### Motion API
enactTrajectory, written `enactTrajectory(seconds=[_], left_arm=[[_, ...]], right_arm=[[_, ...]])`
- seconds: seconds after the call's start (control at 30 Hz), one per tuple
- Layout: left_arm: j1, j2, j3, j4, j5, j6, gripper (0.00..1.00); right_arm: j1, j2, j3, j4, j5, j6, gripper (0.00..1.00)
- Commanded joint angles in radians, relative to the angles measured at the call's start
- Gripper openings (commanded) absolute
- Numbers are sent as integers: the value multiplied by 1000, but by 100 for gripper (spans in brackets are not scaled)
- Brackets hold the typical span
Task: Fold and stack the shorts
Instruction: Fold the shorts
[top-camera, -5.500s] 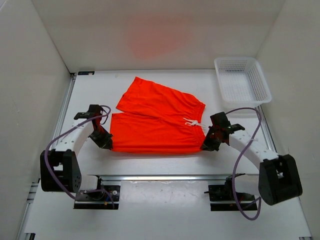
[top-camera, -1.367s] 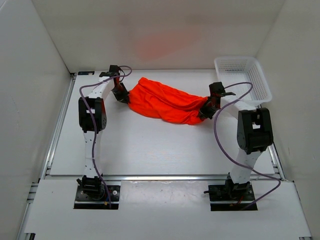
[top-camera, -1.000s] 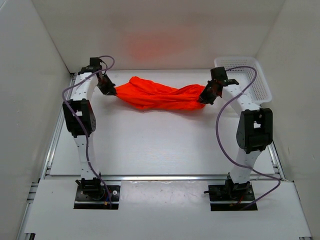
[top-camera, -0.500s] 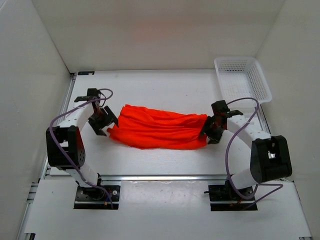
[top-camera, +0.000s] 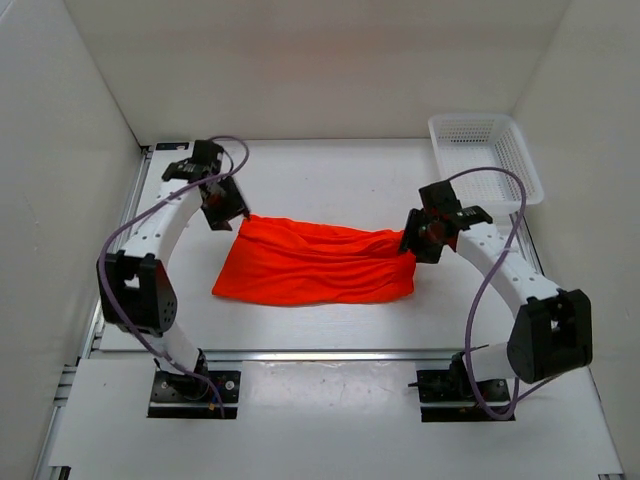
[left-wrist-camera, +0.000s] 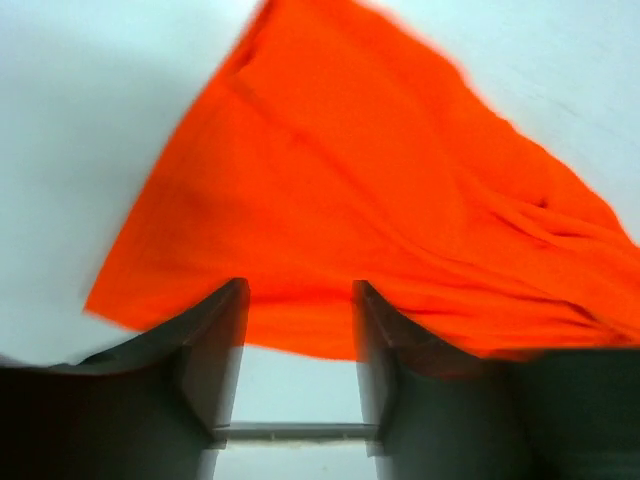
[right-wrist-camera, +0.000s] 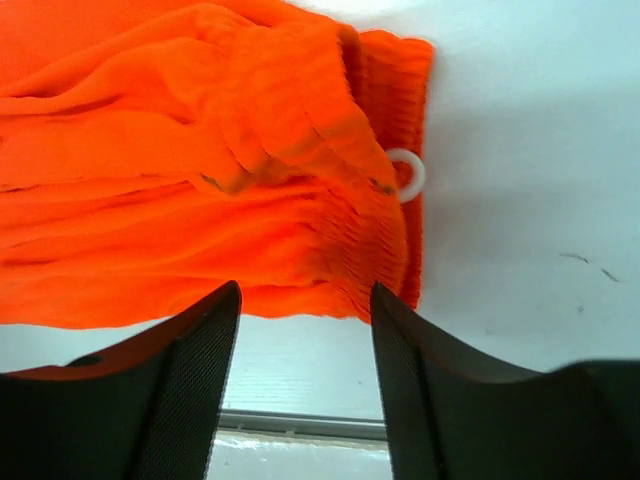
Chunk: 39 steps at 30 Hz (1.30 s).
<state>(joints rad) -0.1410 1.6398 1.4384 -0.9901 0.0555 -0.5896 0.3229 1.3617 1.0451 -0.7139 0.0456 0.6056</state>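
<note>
The orange-red shorts (top-camera: 315, 262) lie on the white table as a long, wrinkled band folded lengthwise, with the waistband at the right end. My left gripper (top-camera: 230, 210) hovers over the band's far left corner. It stands open, and in the left wrist view nothing sits between its fingers (left-wrist-camera: 215, 335), with the shorts (left-wrist-camera: 380, 200) spread beyond them. My right gripper (top-camera: 417, 240) is at the waistband end, also open and empty. The right wrist view shows the gathered waistband (right-wrist-camera: 340, 180) and a white drawstring loop (right-wrist-camera: 408, 175) past the fingers (right-wrist-camera: 200, 370).
A white mesh basket (top-camera: 485, 160) stands at the back right corner of the table, close behind the right arm. White walls enclose the table on the left, back and right. Bare table (top-camera: 320, 180) lies between the shorts and the back wall.
Both grippers have opened and let go of the shorts, which now lie flatter on the table. Both arms have since drawn back a little toward the far side.
</note>
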Motion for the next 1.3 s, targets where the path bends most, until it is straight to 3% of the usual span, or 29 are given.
enactTrajectory(seconds=[0.0,0.07,0.23,0.3,0.37,0.47,0.5,0.53,0.57,0.6,0.63,0.67,0.7,0.8,1.1,1.23,1.27], left_arm=[[-74,127,121,-12,-35,25,83],[-86,222,161,-21,-56,36,100],[-86,391,321,-30,-86,63,96],[-95,460,370,-61,-97,74,89],[-95,500,410,-71,-120,74,89],[-95,526,429,-82,-146,74,88],[-95,538,429,-82,-146,74,83],[-95,548,438,-82,-146,74,64],[-95,548,453,-82,-146,74,53],[-95,574,462,-82,-146,74,37],[-95,583,471,-91,-146,74,11],[-95,583,491,-108,-146,74,10],[-95,583,491,-108,-169,74,10],[-86,565,501,-108,-213,74,10],[-25,534,576,-97,-165,103,10],[-25,523,536,-131,-122,129,54],[-25,505,501,-116,-111,129,74]], right_arm=[[25,85,65,13,-26,-18,61],[38,112,122,13,9,-18,66],[50,246,233,-1,-15,-27,66],[50,287,259,-1,-24,-4,76],[50,328,269,10,-35,29,85],[39,381,288,22,-35,59,85],[30,395,288,31,-35,71,82],[30,407,300,40,-35,71,79],[21,434,300,41,-44,71,65],[21,445,315,41,-44,71,56],[21,456,329,41,-44,85,44],[12,456,329,41,-44,85,32],[11,456,329,41,-30,85,15],[11,433,329,41,-1,94,0],[-39,416,319,41,-24,103,0],[-39,425,328,41,-44,103,0],[-39,425,328,41,-44,103,0]])
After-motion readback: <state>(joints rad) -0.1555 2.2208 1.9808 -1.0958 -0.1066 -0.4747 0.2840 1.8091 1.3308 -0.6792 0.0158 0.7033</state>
